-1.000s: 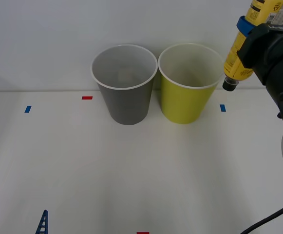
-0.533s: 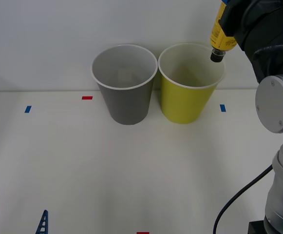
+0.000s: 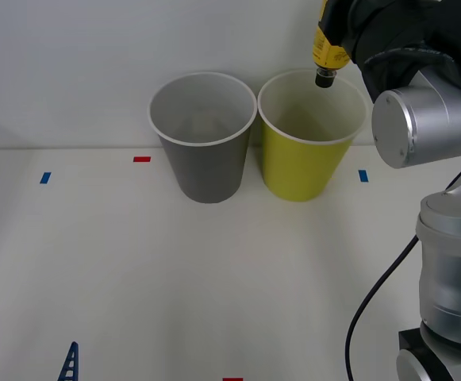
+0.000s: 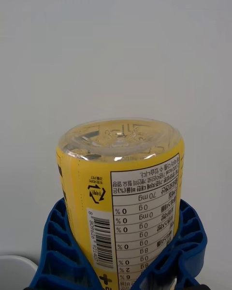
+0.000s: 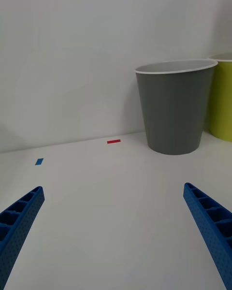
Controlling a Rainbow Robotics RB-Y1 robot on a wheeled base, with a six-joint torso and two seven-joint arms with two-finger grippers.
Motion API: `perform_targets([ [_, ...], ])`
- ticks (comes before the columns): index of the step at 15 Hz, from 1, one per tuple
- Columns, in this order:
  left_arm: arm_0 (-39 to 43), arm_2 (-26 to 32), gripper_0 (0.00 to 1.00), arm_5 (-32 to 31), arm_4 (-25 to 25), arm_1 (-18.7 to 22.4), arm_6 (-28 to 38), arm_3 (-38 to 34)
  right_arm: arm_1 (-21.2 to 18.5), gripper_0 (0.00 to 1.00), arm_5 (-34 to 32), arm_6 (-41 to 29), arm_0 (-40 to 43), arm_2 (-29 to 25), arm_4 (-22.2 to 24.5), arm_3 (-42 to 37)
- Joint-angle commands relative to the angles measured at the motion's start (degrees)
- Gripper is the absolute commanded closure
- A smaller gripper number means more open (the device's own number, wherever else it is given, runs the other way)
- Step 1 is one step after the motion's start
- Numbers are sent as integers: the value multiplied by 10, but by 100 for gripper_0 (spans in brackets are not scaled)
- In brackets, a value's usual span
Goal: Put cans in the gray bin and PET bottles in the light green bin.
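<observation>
While the right gripper (image 4: 121, 266) clasps the PET bottle (image 3: 326, 49) cap-down above the light green bin's (image 3: 303, 171) far rim, the left gripper (image 5: 113, 232) gapes near, low, well apart from the gray bin (image 3: 208, 171).

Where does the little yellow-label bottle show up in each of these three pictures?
Front view: the PET bottle hangs cap-down at the top right, over the light green bin, clamped in the right gripper.
Right wrist view: the same bottle sits low in the middle, base towards the camera, between blue fingers.
Left wrist view: not in it.
Shared landmark: the gray bin, with its white rim in a corner of the right wrist view.
</observation>
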Motion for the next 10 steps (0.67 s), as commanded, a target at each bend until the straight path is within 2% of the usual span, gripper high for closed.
perform_targets([
  [1, 0, 0, 0, 0, 0, 0, 0, 0, -12, 100, -33, -11, -1, 22, 4, 35],
  [4, 0, 0, 0, 0, 0, 0, 0, 0, -19, 100, -73, -14, -2, 27, 4, 71],
  [8, 0, 0, 0, 0, 0, 0, 0, 0, -20, 100, -75, -12, -2, 26, 15, 72],
  [9, 0, 0, 0, 0, 0, 0, 0, 0, -20, 96, -75, -12, -2, 25, 15, 72],
  [10, 0, 0, 0, 0, 0, 0, 0, 0, -20, 70, -75, -12, -2, 23, 15, 72],
])
